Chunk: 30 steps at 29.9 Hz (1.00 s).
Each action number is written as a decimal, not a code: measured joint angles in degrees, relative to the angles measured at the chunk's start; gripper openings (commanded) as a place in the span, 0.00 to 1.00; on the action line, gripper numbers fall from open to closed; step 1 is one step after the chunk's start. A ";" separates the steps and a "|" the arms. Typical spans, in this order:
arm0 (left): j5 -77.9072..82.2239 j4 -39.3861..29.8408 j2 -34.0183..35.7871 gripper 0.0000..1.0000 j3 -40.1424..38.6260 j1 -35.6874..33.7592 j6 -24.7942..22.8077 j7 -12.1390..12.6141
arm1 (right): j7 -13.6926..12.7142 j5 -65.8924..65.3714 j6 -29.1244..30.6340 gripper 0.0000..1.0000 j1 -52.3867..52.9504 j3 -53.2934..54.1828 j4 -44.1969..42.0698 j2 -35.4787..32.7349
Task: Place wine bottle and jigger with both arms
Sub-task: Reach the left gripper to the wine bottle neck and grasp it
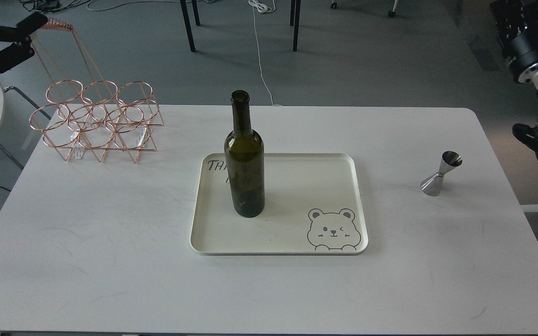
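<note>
— Nearest us on the white counter (110,280), what do you make out?

— Bare matte top, faintly scuffed, rounded corners. Then a cream tray (343,163), a shallow rectangle with rounded corners and a raised lip. A cartoon bear (330,229) is printed in grey line at its near right corner, and some dark handwriting sits at its far left.

— And the wine bottle (244,168)?

— Upright on the left half of the tray, dark olive glass, smooth and glossy, straight body, sloped shoulders, long narrow neck, open mouth. It partly covers the handwriting.

— The jigger (441,173)?

— Off the tray, well to the right on the counter, standing alone. Polished steel, hourglass shape, two cones joined at a thin waist, leaning a little to the right as seen from here.

— Further back?

— At the far left corner a copper-coloured wire rack (96,121), thin rod bent into rings over triangular feet, with a tall handle rising behind.

— The pincers?

— The left pincer (10,39) is up at the top left, black, beyond the counter's edge, near the rack's handle. Its fingers seem spread apart, nothing between them. I can't tell whether it touches the handle. On the right, only black and metal joints and cables of the right arm (537,56) show at the edge. Its pincer is out of sight.

— Behind that?

— Grey floor, dark table legs (187,25), a white cable (259,51).
</note>
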 measured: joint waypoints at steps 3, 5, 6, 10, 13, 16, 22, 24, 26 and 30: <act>11.29 -6.53 -0.05 0.98 -0.10 -1.50 0.00 0.00 | 0.01 5.89 2.42 1.00 -0.63 2.00 -0.18 0.19; 20.23 -10.79 -0.59 0.98 -0.13 -2.26 0.00 -0.01 | 0.01 12.45 3.55 1.00 -0.99 2.35 -0.79 0.48; 24.04 -12.45 -0.90 0.98 -0.13 -2.43 0.00 -0.01 | 0.01 15.49 4.13 1.00 -1.09 2.40 -1.24 0.56; 40.42 -17.83 -2.47 0.98 0.02 -2.64 0.01 -0.01 | 0.01 27.18 9.09 1.00 -1.23 2.54 -4.18 0.91; 49.95 -19.39 -3.79 0.98 0.33 -2.65 0.01 -0.03 | 0.01 34.21 14.24 0.99 -2.04 2.68 -5.53 1.21; 57.29 -19.72 -5.32 0.98 0.66 -2.48 0.03 -0.09 | 0.01 38.04 18.39 0.99 -3.56 2.79 -5.82 1.29; 68.25 -20.05 -11.58 0.98 3.64 -1.50 3.90 -0.16 | 0.01 39.29 20.07 0.99 -4.61 2.98 -6.01 1.23; 72.52 -19.96 -13.92 0.98 5.39 -1.40 7.20 -0.09 | 0.01 39.31 20.11 0.99 -4.64 3.60 -6.02 1.23; 76.82 -19.77 -15.78 0.98 7.30 -1.36 9.75 -0.01 | 0.01 39.32 20.12 0.99 -4.64 4.60 -6.02 1.31; 83.78 -19.55 -18.60 0.98 10.10 -1.28 13.63 0.15 | 0.01 39.32 20.13 0.99 -4.65 5.78 -6.02 1.47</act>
